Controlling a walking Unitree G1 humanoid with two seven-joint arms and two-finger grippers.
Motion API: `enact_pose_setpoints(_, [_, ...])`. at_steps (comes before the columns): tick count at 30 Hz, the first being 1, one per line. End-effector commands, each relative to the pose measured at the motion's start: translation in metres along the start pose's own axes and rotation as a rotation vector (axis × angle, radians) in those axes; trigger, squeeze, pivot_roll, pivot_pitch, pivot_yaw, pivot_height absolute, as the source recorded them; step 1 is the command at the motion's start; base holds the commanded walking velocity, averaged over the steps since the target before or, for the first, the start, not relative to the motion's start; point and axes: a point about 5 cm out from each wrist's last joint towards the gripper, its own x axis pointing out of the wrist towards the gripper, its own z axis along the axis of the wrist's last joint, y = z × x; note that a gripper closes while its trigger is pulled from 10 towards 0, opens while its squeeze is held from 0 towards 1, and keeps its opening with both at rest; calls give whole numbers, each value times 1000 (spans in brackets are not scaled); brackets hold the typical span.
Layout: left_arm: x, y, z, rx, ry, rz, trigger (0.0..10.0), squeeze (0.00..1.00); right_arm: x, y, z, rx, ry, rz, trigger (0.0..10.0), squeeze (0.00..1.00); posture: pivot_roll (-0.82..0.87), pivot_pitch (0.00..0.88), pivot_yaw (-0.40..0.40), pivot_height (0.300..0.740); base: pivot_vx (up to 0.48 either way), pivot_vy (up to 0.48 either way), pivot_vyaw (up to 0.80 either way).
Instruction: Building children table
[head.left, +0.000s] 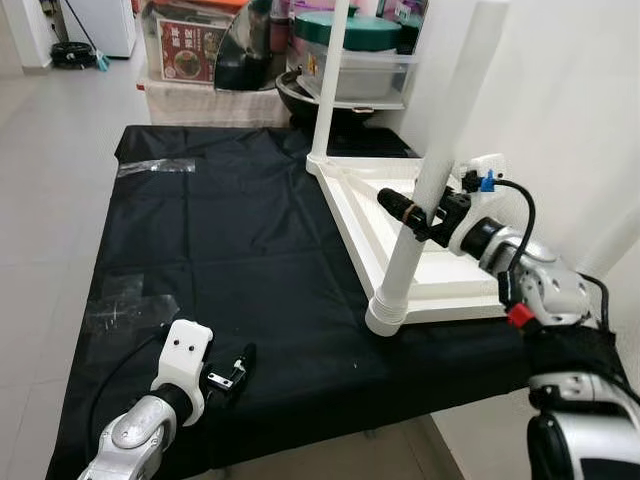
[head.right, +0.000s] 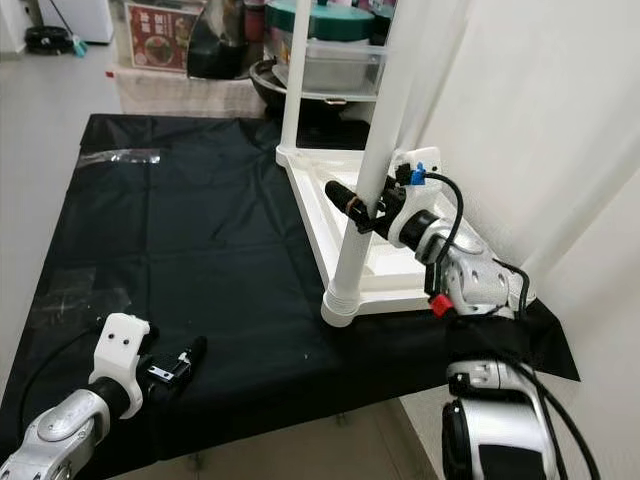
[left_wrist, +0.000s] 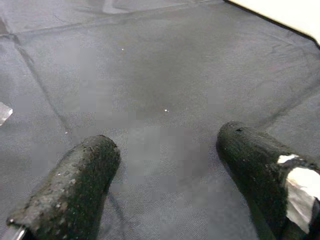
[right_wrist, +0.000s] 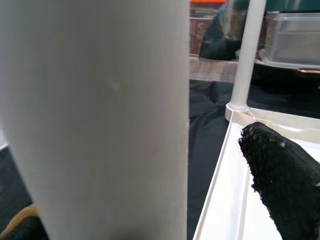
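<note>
A: Near table leg (head.left: 425, 190) stands in the corner socket of the upturned white tabletop (head.left: 440, 285), at 3 o'clock on the black cloth (head.left: 220, 260).

B: Right gripper (head.left: 418, 215) is open around it mid-shaft. Twist squarely, keep it vertical. Left gripper (left_wrist: 165, 185) spread, hovering at 7 o'clock.

White tabletop (head.left: 440, 285), white legs (head.left: 432, 180); plain black cloth (head.left: 220, 260); black gripper fingers (left_wrist: 70, 192); pale grey floor (head.left: 50, 180); teal lid (head.left: 365, 28) far.

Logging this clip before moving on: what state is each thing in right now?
Tabletop: upside down on the black cloth.
Near leg: upright in its corner socket, not gripped.
Far leg: upright in its corner.
Right pincer: open around the near leg.
Left pincer: open, empty, over the cloth.
</note>
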Motion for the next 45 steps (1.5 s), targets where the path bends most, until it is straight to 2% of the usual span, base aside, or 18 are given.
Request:
enact_pose_setpoints(1, [-1, -2, -4, 6, 15, -11, 10000, 0, -2, -6, 7, -14, -28, -15, 10000, 0, 73, 0, -143, 740, 0, 0, 0])
enact_pose_setpoints(7, [-2, -1, -4, 11, 16, -13, 10000, 0, -1, -1, 3, -8, -30, 101, 10000, 0, 75, 0, -139, 740, 0, 0, 0])
enact_pose_setpoints(8, [-2, -1, -4, 14, 17, -14, 10000, 0, -2, 0, 0, -11, -18, 123, 8392, 0, 76, 0, -139, 740, 0, 0, 0])
enact_pose_setpoints(9, [-2, -1, -4, 16, 17, -15, 10000, 0, -2, 0, -3, -14, -10, 134, 6157, 0, 76, 0, -139, 740, 0, 0, 0])
enact_pose_setpoints(11, [-2, -1, -4, 16, 17, -15, 10000, 0, -2, 0, -3, -14, -10, 134, 6157, 0, 76, 0, -139, 740, 0, 0, 0])
enact_pose_setpoints(12, [-2, -1, -4, 17, 17, -16, 10000, 0, -3, 0, -5, -19, -4, 147, 4824, 0, 79, 0, -140, 740, 0, 0, 0])
enact_pose_setpoints(13, [-2, -1, -4, 19, 17, -17, 10000, 0, -3, -1, -6, -20, 1, 161, 0, 0, 79, 0, -139, 740, 0, 0, 0])
enact_pose_setpoints(14, [-2, -1, -4, 20, 17, -18, 10000, 0, -3, -2, -7, -26, 6, 173, 0, 0, 79, 0, -139, 740, 0, 0, 0])
enact_pose_setpoints(15, [-2, -1, -4, 21, 17, -19, 10000, 0, -4, -2, -8, -32, 13, 183, 1333, 0, 79, 0, -139, 740, 0, 0, 0])
enact_pose_setpoints(16, [-2, -1, -4, 21, 17, -19, 10000, 0, -4, -2, -8, -32, 13, 183, 1333, 0, 79, 0, -139, 740, 0, 0, 0])
enact_pose_setpoints(17, [-2, -1, -4, 22, 18, -20, 10000, 0, -4, -3, -8, -39, 19, 185, 10000, 0, 80, 0, -138, 740, 0, 0, 0])
enact_pose_setpoints(34, [-1, -3, -3, 28, 19, -32, 10000, 0, -5, -8, -7, -80, 50, 213, 10000, 0, 74, 0, -137, 740, 0, 0, 0])
enact_pose_setpoints(45, [-1, -5, -5, 29, 21, -35, 10000, 0, -8, -14, -2, -109, 75, 286, 10000, 0, 77, 0, -146, 740, 0, 0, 0])
